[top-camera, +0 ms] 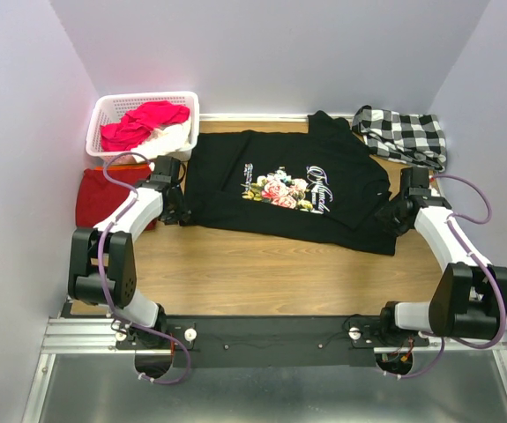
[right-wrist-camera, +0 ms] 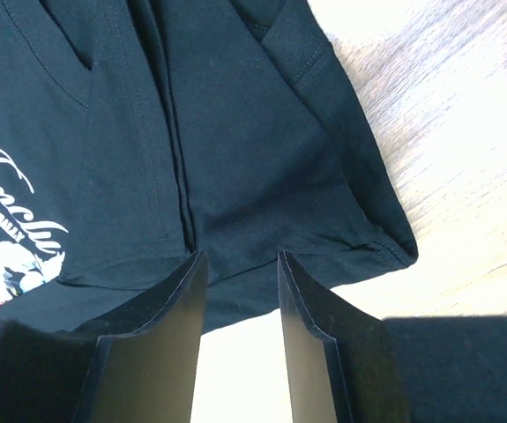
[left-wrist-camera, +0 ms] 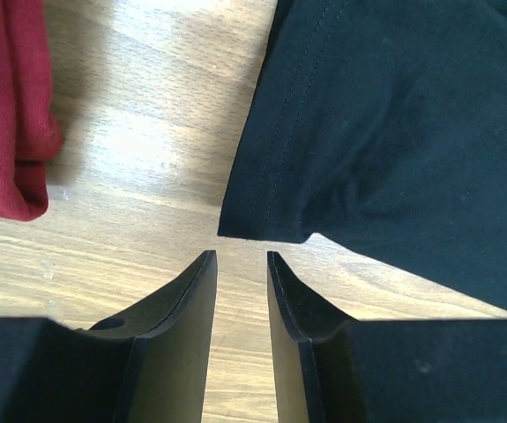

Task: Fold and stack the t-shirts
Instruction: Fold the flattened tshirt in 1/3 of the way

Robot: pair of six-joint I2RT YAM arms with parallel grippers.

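Note:
The black t-shirt [top-camera: 297, 189] with the rose print and white script lies spread across the table's middle. The dark-red t-shirt [top-camera: 103, 198] lies folded at the left edge. My left gripper [top-camera: 175, 211] is low at the black shirt's near left corner. In the left wrist view its jaws [left-wrist-camera: 242, 257] stand apart over bare wood, with the shirt's corner [left-wrist-camera: 262, 231] just beyond the tips and the red shirt [left-wrist-camera: 11, 106] off to the left. My right gripper [right-wrist-camera: 240, 260] is open, and its tips straddle the black shirt's [right-wrist-camera: 235, 159] hem, which lies flat and unpinched.
A white basket [top-camera: 112, 107] holding bright red and white cloth stands at the back left. A black-and-white checked cloth [top-camera: 403, 134] lies at the back right. Grey walls close in the table on three sides.

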